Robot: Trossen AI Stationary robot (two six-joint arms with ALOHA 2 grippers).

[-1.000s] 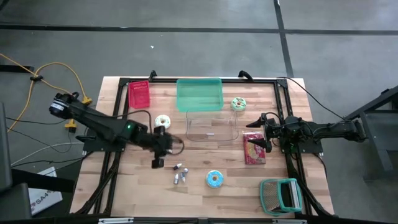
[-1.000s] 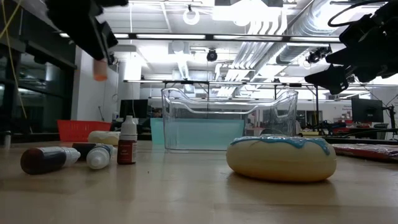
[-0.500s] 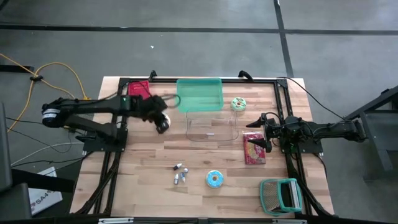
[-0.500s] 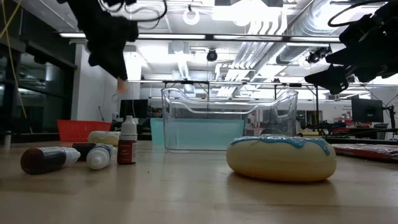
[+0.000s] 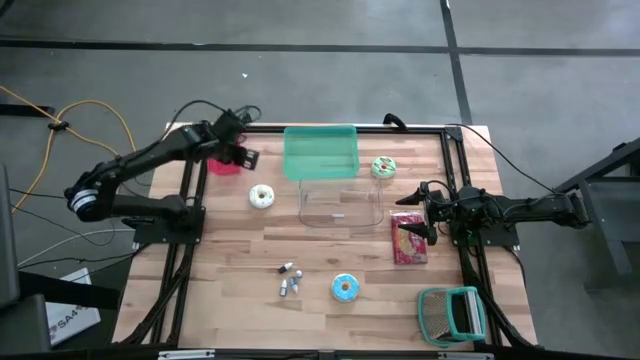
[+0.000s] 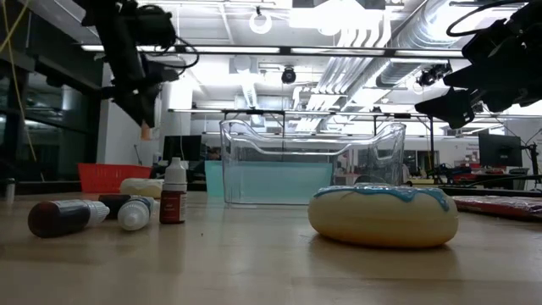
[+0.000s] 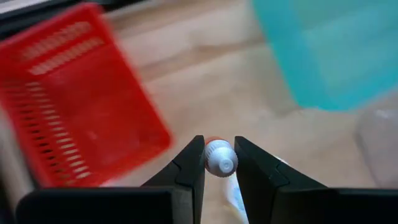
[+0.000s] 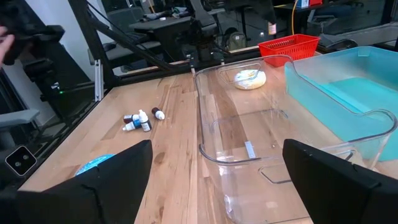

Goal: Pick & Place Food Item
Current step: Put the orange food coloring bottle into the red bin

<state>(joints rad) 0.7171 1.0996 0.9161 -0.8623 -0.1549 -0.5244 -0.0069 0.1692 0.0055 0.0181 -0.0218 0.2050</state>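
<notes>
A pale wooden counter (image 5: 330, 255) of butcher-block planks stands on a grey concrete floor (image 5: 300, 60) crossed by dark seams. A black metal frame (image 5: 320, 127) runs along the counter's edges. A yellow cable (image 5: 95, 105) loops over the floor beside the counter's left end, with white and black leads near it. A flat white sheet with printing (image 5: 70, 315) lies on the floor near the lower left corner. From counter height, the room behind shows an open ceiling with silver ducts (image 6: 373, 34), white pipes and bright strip lights (image 6: 254, 49). Dark window panels (image 6: 51, 127) line the left wall, and monitors (image 6: 500, 148) and desks stand far back.
</notes>
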